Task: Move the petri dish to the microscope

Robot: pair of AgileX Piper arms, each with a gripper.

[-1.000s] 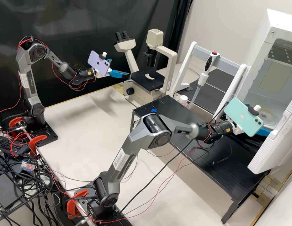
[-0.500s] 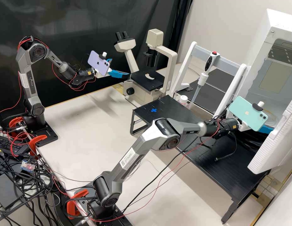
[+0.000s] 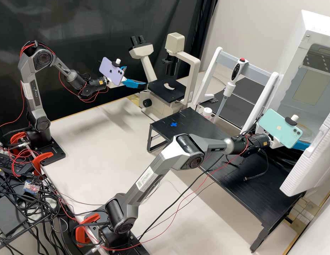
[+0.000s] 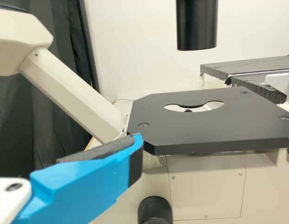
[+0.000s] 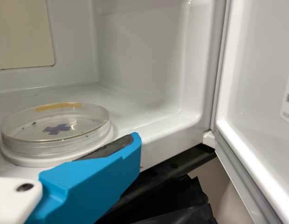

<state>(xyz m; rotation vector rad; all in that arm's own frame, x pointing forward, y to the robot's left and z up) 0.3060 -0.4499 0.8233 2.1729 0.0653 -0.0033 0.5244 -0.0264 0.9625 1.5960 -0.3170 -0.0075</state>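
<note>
In the high view my left gripper [image 3: 136, 76] is open, level with the left edge of the microscope stage [image 3: 167, 90]. The left wrist view has one finger of this gripper [image 4: 134, 151], its dark pad bare, before the black stage [image 4: 196, 128] with its round opening. At the white chamber's mouth, my right gripper [image 3: 301, 145] is partly hidden by the phone and door. The clear lidded petri dish [image 5: 58, 128] lies flat on a white round base inside the chamber. Close beside the dish stands one finger of the open right gripper [image 5: 135, 151], nothing held.
The chamber's open door [image 3: 310, 159] stands near the right gripper, its inner face [image 5: 261, 93] beside the opening. A pipette [image 3: 229, 86] hangs on a white-framed stand. A black raised table [image 3: 214, 170] lies under the right forearm. The microscope's lamp column [image 4: 196, 28] overhangs the stage.
The right arm has stretched farther right, its phone tilting differently and the gripper shifting toward the chamber door. It has barely moved over the last half second. The left arm has kept still.
</note>
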